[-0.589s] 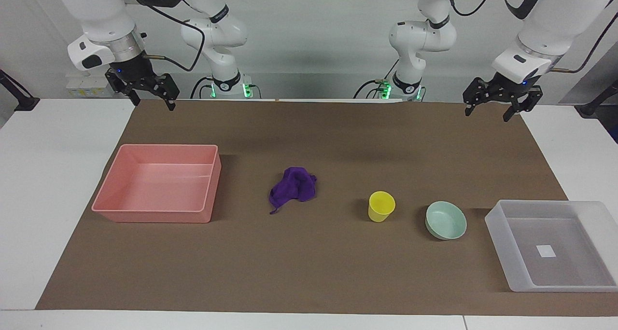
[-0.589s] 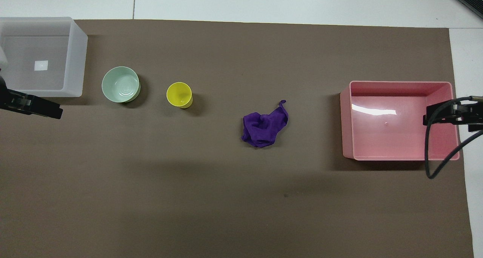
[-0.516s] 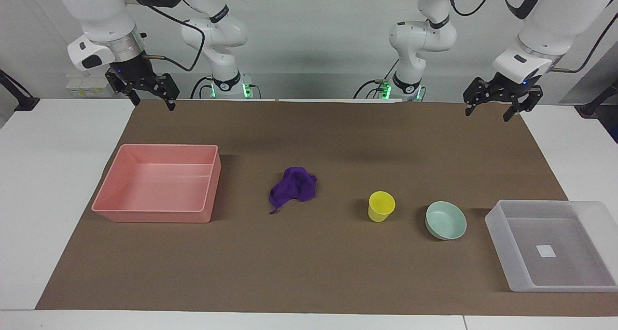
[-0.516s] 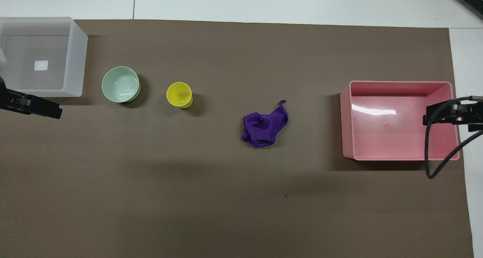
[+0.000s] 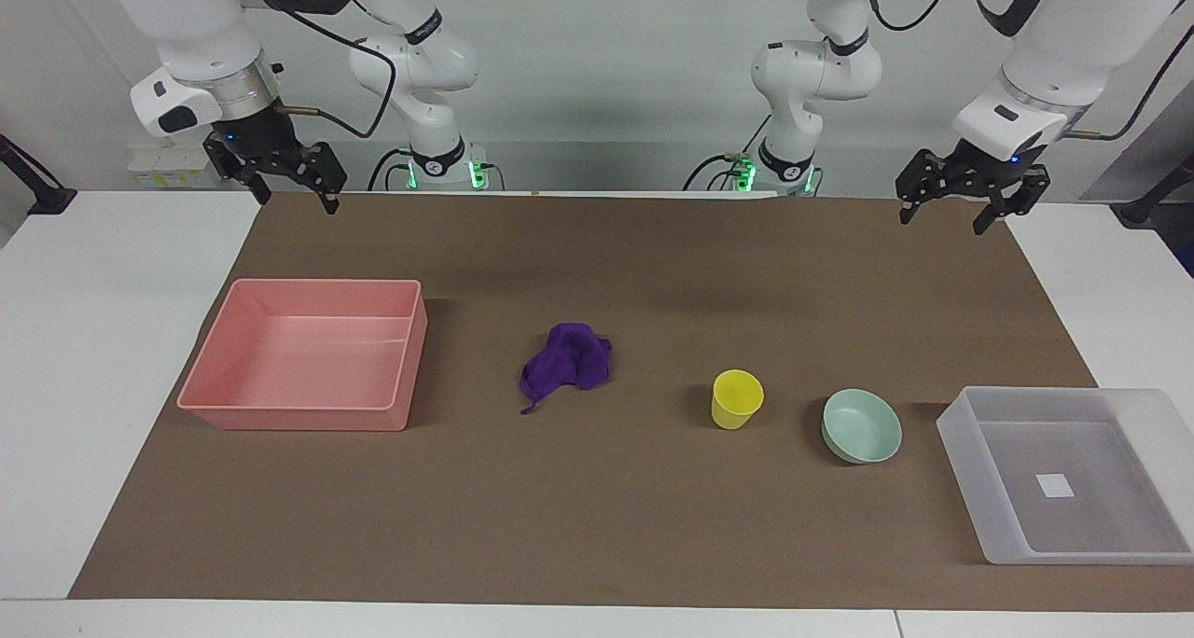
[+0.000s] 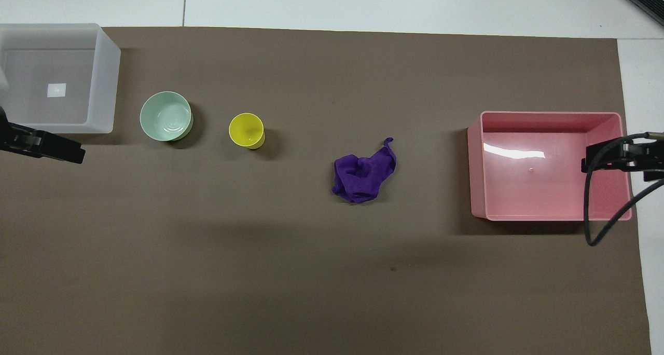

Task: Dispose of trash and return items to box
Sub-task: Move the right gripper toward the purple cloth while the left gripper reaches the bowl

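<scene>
The purple cloth wad (image 5: pixel 569 366) (image 6: pixel 363 176) lies on the brown mat near its middle. The yellow cup (image 5: pixel 737 398) (image 6: pixel 247 130) stands upright beside it, toward the left arm's end. The mint-green bowl (image 5: pixel 862 425) (image 6: pixel 166 115) sits between the cup and the translucent box (image 5: pixel 965 461) (image 6: pixel 106 85), which is empty. My left gripper (image 5: pixel 942 224) is open and raised over the mat's corner at its own end. My right gripper (image 5: pixel 298 203) is open and raised over the mat's edge at its own end. Both arms wait.
An empty pink tub (image 5: pixel 308 421) (image 6: pixel 477 168) stands at the right arm's end of the mat, beside the cloth. The brown mat (image 5: pixel 597 526) covers most of the white table.
</scene>
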